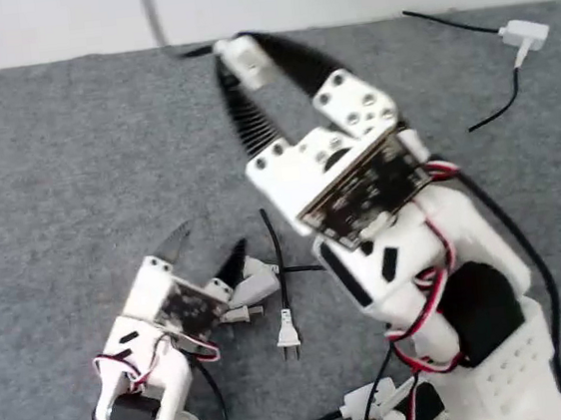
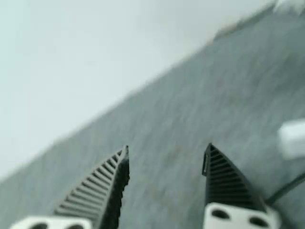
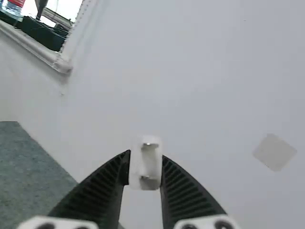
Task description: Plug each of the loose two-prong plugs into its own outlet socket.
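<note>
One pair is plugged in already, as far as the pictures show: a plug sits seated in a socket on the table (image 1: 56, 173).

The right claw (image 1: 232, 50) is stretched out to the table's far edge, near its middle. It is closed tight on a small white connector (image 3: 148, 164) and holds it up off the surface, facing the pale wall. Two metal marks show on the connector's face, but I cannot tell whether it is a plug or a socket.

The left claw (image 1: 204, 246) sits near the near edge, towards the left. Its fingers are spread wide with nothing between them.

Just beside it lies a white plug body (image 1: 254, 287). A little further along the near edge is a two-prong plug (image 1: 289, 334) on a black cord, loose and well apart from any socket. The joined plug and socket rest by the far right corner.

By my reading, the work is part done. One connector is in hand and lifted, and its mate has yet to be met. The pieces by the near edge remain to be paired.
</note>
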Robot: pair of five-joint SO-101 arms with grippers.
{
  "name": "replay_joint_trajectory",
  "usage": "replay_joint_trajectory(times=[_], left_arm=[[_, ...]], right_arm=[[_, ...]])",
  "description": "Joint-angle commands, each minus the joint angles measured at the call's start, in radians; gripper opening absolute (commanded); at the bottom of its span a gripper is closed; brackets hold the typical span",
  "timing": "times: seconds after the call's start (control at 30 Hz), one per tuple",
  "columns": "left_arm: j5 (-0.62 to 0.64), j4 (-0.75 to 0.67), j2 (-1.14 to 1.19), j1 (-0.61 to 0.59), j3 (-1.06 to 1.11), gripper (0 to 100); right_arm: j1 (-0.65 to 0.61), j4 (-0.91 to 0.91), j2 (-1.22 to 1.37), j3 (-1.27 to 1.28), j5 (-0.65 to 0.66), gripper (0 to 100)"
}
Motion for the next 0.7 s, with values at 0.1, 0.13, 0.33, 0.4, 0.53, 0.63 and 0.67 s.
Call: replay_joint_trajectory(times=[0.1, 0.13, 0.33, 0.4, 0.53, 0.63, 0.67], left_arm=[[-0.147, -0.117, -0.003, 0.132, -0.119, 25], [-0.175, -0.127, -0.003, 0.13, -0.124, 25], [-0.218, -0.186, -0.003, 0.069, -0.124, 25], [-0.19, -0.187, -0.006, 0.055, -0.127, 25], [-0.114, -0.178, -0.002, 0.057, -0.105, 25], [-0.11, -0.14, -0.005, 0.054, -0.093, 25], [-0.11, -0.109, -0.006, 0.048, -0.094, 25]], right_arm=[[-0.056, 0.018, 0.093, -0.043, -0.008, 0.9], [-0.056, 0.028, 0.107, -0.043, -0.008, 0.9], [-0.136, 0.108, 0.156, -0.043, -0.008, 0.9], [-0.156, 0.133, 0.157, -0.043, -0.008, 0.9], [-0.157, 0.153, 0.159, -0.043, 0.038, 0.9], [-0.151, 0.231, 0.171, -0.035, 0.081, 0.9], [-0.15, 0.26, 0.171, -0.028, 0.097, 0.9]])
